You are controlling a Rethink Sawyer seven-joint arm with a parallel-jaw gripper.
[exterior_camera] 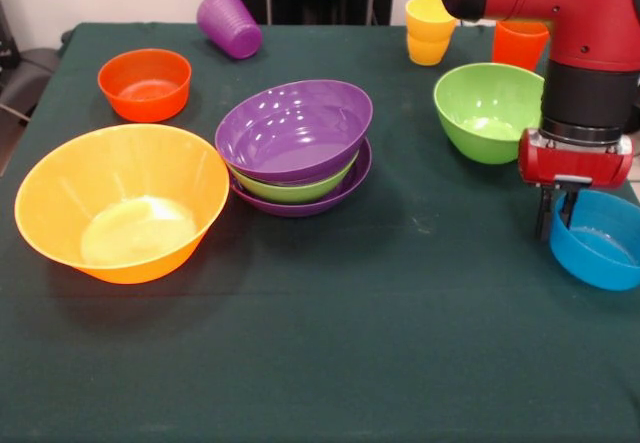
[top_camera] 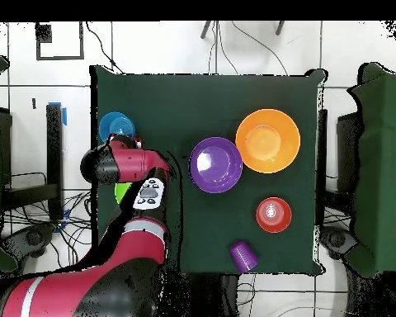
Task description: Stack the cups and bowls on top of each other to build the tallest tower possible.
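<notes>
My gripper (exterior_camera: 556, 215) hangs at the left rim of the small blue bowl (exterior_camera: 604, 245) at the right. One finger is outside the rim and one inside, closed on it. The tower (exterior_camera: 295, 148) in the middle is a purple bowl, a green bowl and a purple bowl nested. A very large yellow-orange bowl (exterior_camera: 120, 203) stands left of it, and a small red-orange bowl (exterior_camera: 145, 85) behind that. A green bowl (exterior_camera: 488, 111) stands left of the arm. The ribbed purple cup (exterior_camera: 230, 24) lies on its side. Two nested yellow cups (exterior_camera: 430, 29) and an orange-red cup (exterior_camera: 520, 45) stand at the back.
In the overhead view the arm (top_camera: 127, 165) covers the gripper and most of the green bowl (top_camera: 120, 193). The blue bowl (top_camera: 116, 125) sits close to the table's side edge. The tower (top_camera: 215, 164) touches the yellow-orange bowl (top_camera: 268, 140).
</notes>
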